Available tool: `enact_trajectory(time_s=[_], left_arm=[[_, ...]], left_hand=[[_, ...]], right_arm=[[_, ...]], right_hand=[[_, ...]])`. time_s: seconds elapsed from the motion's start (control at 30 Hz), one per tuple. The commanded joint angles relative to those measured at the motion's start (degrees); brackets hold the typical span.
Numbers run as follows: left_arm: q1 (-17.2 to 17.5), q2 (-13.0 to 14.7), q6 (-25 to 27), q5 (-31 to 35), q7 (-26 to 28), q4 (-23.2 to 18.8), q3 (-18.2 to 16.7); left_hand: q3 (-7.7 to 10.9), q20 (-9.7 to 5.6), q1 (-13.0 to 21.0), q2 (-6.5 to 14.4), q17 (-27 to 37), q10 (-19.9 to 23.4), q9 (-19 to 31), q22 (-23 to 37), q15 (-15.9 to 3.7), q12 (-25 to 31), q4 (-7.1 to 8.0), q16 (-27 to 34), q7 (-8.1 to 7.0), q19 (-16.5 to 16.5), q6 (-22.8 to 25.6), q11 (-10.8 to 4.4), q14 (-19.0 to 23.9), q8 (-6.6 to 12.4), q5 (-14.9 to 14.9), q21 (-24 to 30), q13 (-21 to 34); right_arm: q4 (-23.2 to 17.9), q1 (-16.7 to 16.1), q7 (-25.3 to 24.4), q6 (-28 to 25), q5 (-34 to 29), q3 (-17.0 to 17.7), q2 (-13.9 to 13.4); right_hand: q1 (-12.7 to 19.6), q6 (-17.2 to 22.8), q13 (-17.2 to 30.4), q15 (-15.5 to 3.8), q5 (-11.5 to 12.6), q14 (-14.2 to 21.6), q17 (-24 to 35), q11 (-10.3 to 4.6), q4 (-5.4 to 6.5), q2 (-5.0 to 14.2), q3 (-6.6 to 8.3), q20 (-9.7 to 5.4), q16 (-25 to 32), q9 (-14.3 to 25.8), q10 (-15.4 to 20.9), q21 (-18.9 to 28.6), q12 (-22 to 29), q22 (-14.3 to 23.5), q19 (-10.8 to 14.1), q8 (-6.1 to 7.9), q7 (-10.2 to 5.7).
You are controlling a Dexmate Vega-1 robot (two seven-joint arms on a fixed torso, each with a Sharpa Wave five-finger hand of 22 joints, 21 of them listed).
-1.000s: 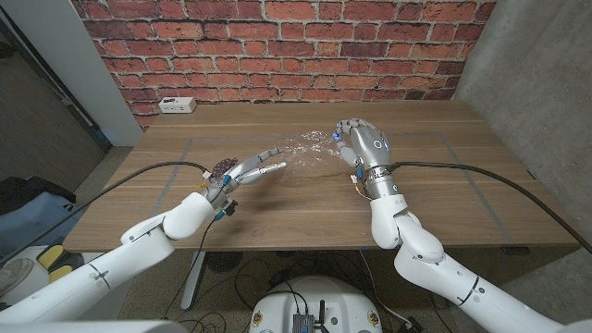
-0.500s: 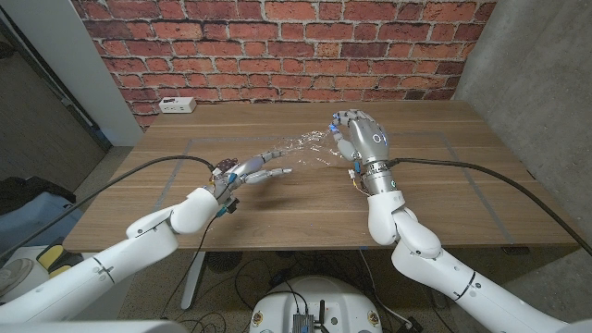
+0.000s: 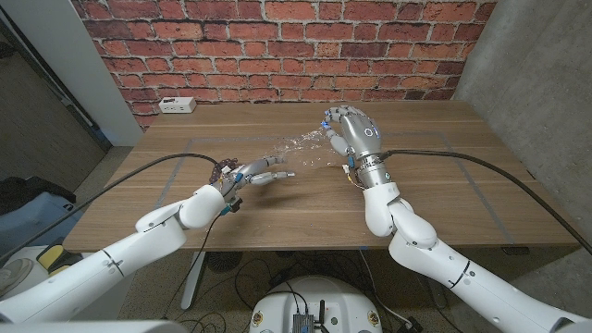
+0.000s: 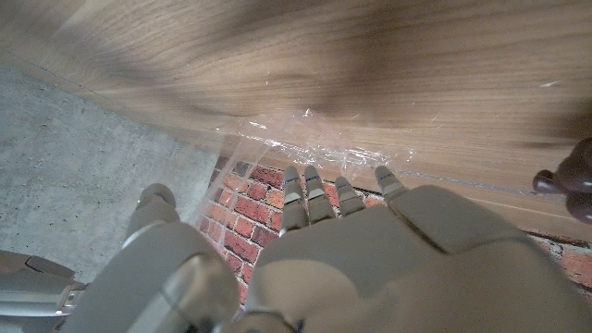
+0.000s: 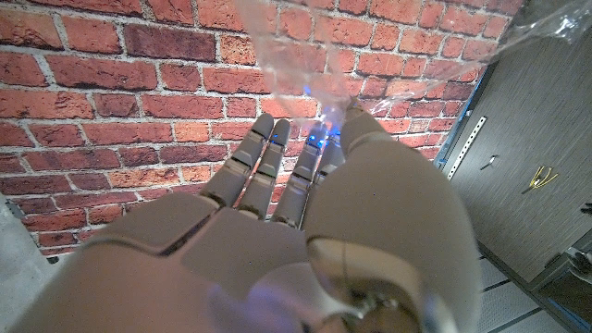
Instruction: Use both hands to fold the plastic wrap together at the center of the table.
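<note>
Right hand lifting plastic wrap [image 3: 298,148] edge

Legible marking: "01" in white characters on back of right hand [image 3: 363,137], seen in head view; no other text, label, brand or sign readable on table [image 3: 277,199], wall or socket strip [image 3: 176,104].
</note>
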Motion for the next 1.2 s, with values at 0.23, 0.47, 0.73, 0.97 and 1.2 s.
enact_trajectory(time_s=[0.23,0.47,0.73,0.97,1.2], left_arm=[[0.68,1.72,2.45,-2.42,0.30,-1.04,0.13],[1.40,2.38,2.82,-3.32,1.10,-1.16,-0.44],[2.35,2.87,2.50,-4.21,2.52,-0.90,-1.20],[3.17,3.27,2.83,-4.86,3.44,-1.09,-1.79],[4.90,3.91,3.25,-5.07,5.33,-2.07,-2.78]], left_hand=[[-0.44,-0.45,1.10,0.36,0.09,3.76,0.23,0.19,-0.48,1.18,0.16,0.84,0.13,0.33,4.31,-0.94,1.08,0.89,0.05,-0.48,0.08],[-0.64,-0.39,1.14,0.48,0.08,4.07,0.22,0.20,-0.55,1.17,0.29,0.85,0.15,0.39,5.22,-0.69,1.35,0.90,-0.07,-0.64,0.07],[-0.76,-0.35,1.16,0.61,0.08,4.16,0.22,0.22,-0.64,1.11,0.40,0.86,0.23,0.52,5.61,-0.86,1.54,0.80,-0.15,-0.71,0.07],[-0.87,-0.37,1.17,0.73,0.09,4.17,0.22,0.23,-0.72,1.04,0.50,0.86,0.18,0.57,5.68,-0.55,1.67,0.61,-0.21,-0.81,0.07],[-1.33,0.51,1.19,1.15,0.08,5.97,0.23,0.25,-0.39,1.43,0.86,1.16,0.83,1.49,9.91,0.71,3.36,1.34,-0.49,-0.93,0.07]], right_arm=[[5.94,7.18,3.66,1.84,0.38,-2.44,2.64],[9.03,10.49,4.76,1.81,0.76,-3.59,4.20],[13.57,14.60,5.67,1.86,1.73,-5.25,6.32],[17.16,17.78,6.28,1.70,2.74,-6.65,7.88],[21.47,20.83,6.30,1.34,3.96,-8.07,9.59]], right_hand=[[0.13,0.13,0.15,-10.49,0.25,0.45,0.28,0.16,0.04,0.09,-0.08,0.28,-0.20,0.05,0.60,0.39,-0.06,0.16,0.26,0.32,0.07],[0.21,0.11,0.16,-10.56,0.24,0.47,0.31,0.16,-0.02,0.06,-0.14,0.31,-0.23,-0.02,0.59,0.46,-0.14,0.15,0.28,0.33,0.00],[0.27,0.05,0.22,-10.54,0.25,0.50,0.36,0.06,-0.03,0.12,-0.19,0.25,-0.25,-0.09,0.63,0.52,-0.19,0.14,0.22,0.34,0.09],[0.31,0.05,0.26,-10.55,0.25,0.54,0.38,0.14,-0.04,0.15,-0.21,0.19,-0.29,-0.14,0.66,0.61,-0.23,0.14,0.29,0.37,0.03],[0.31,-0.01,0.31,-10.49,0.25,0.61,0.40,0.06,-0.02,0.16,-0.26,0.15,-0.32,-0.21,0.72,0.65,-0.25,0.14,0.23,0.37,0.02]])
